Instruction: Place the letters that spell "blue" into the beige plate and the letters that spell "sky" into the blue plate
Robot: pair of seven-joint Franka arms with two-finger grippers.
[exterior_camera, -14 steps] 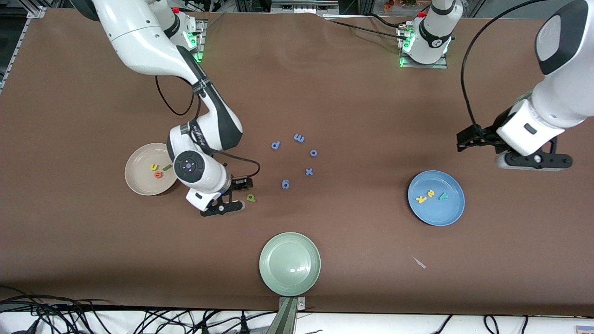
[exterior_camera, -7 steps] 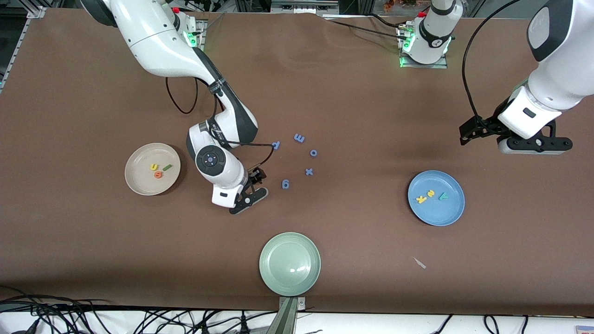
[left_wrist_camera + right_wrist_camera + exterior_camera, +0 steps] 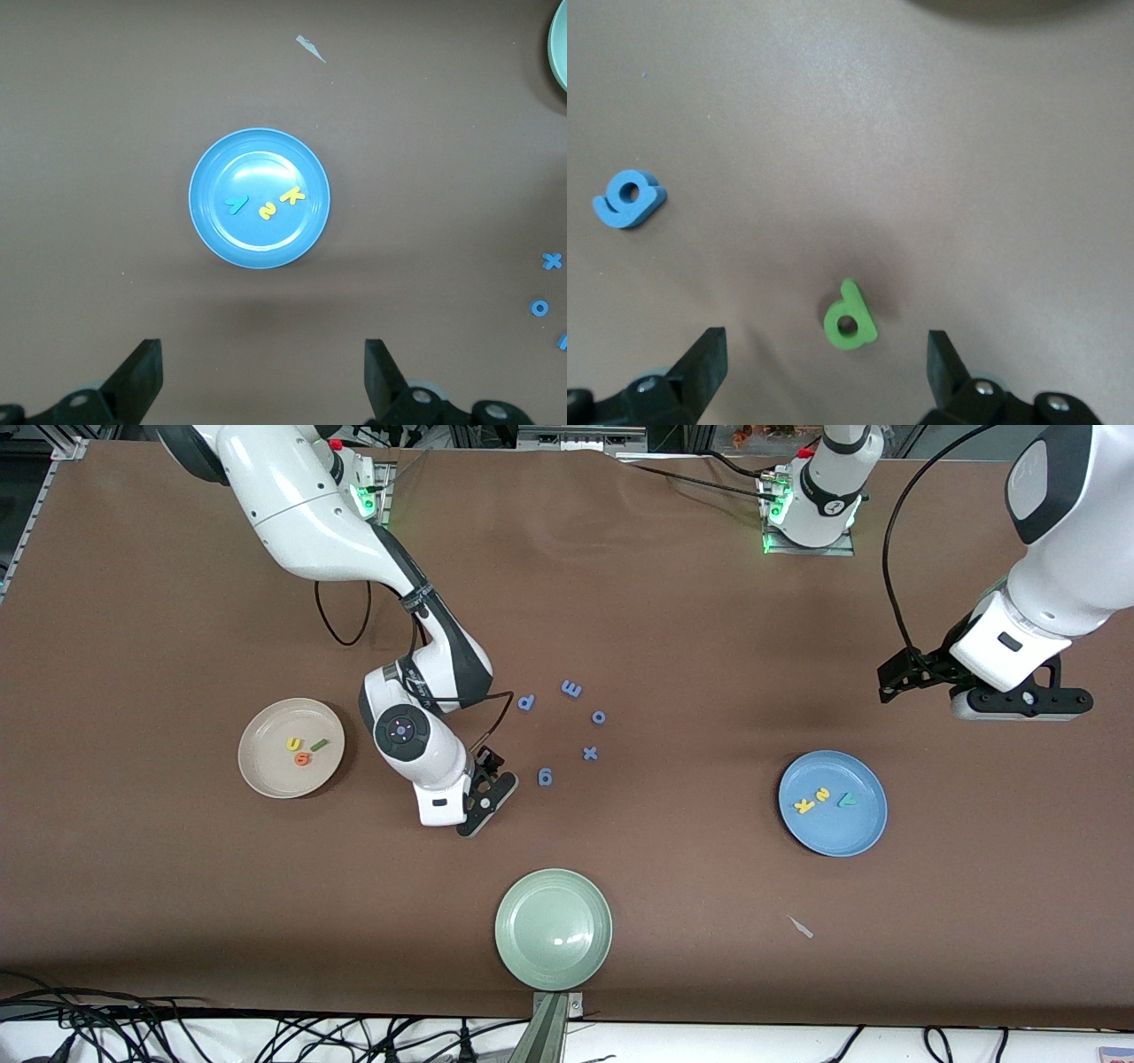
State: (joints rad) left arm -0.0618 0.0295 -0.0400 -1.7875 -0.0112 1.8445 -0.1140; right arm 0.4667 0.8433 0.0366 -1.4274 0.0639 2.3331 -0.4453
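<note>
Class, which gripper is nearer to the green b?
The right. The right gripper hangs open just over the green b. The left gripper waits open at the left arm's end, past the blue plate.

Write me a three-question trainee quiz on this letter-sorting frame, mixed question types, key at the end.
1. True or false: the beige plate already holds all four letters of "blue".
2. Multiple choice: the right gripper hangs over which letter? A) the green b B) the blue g C) the blue x
3. Fill in: the blue plate holds a yellow k, a yellow s and a teal ___.

Key
1. False: only the yellow u, dark green l and orange e lie in it.
2. A, with its fingers open.
3. y. The left gripper waits open above the table beside that plate.
</note>
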